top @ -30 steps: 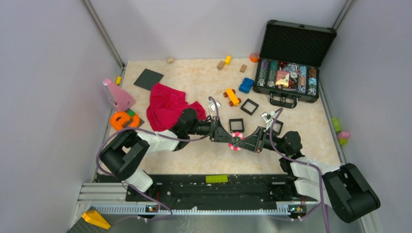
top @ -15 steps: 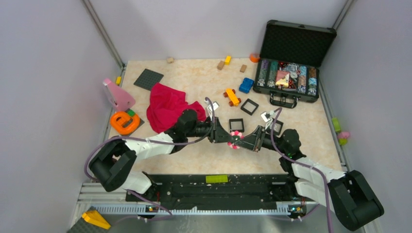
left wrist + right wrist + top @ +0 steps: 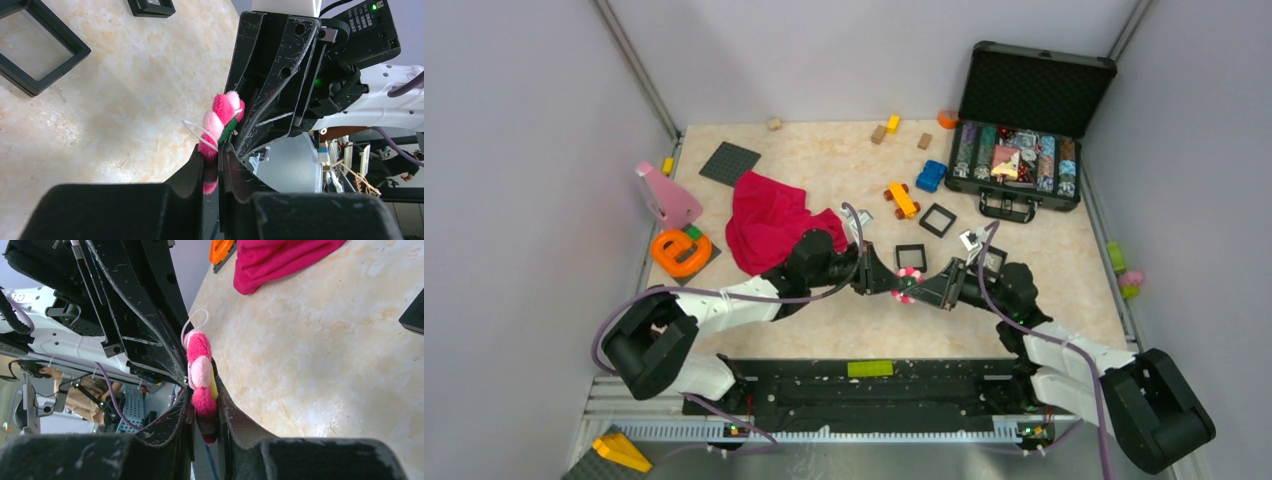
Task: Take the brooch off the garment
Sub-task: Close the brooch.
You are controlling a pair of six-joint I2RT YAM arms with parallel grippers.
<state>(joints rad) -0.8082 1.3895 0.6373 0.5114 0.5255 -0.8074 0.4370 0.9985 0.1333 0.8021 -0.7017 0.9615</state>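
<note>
The brooch [image 3: 905, 287], a fuzzy pink-and-white flower disc with a thin white loop, hangs well above the table, in front of its middle, pinched from both sides. My left gripper [image 3: 892, 283] is shut on its left edge and my right gripper [image 3: 920, 290] on its right edge. In the left wrist view the brooch [image 3: 218, 122] stands edge-on between my left gripper's [image 3: 214, 152] fingers, the right one's fingers [image 3: 270, 85] against it. The right wrist view shows the brooch [image 3: 201, 371] in my right gripper [image 3: 202, 400]. The garment [image 3: 769, 222], a crumpled magenta cloth, lies apart at the left.
An open black case [image 3: 1024, 130] of chips stands at the back right. Black square frames [image 3: 911, 257] [image 3: 937, 219] lie just beyond the grippers, with an orange toy car [image 3: 901, 200] and a blue one [image 3: 931, 176]. An orange ring toy [image 3: 680, 250] and pink wedge [image 3: 664, 195] sit at the left edge.
Both grippers, still shut on the brooch, have drifted slightly toward the back of the table. The left arm's elbow has swung further left.
</note>
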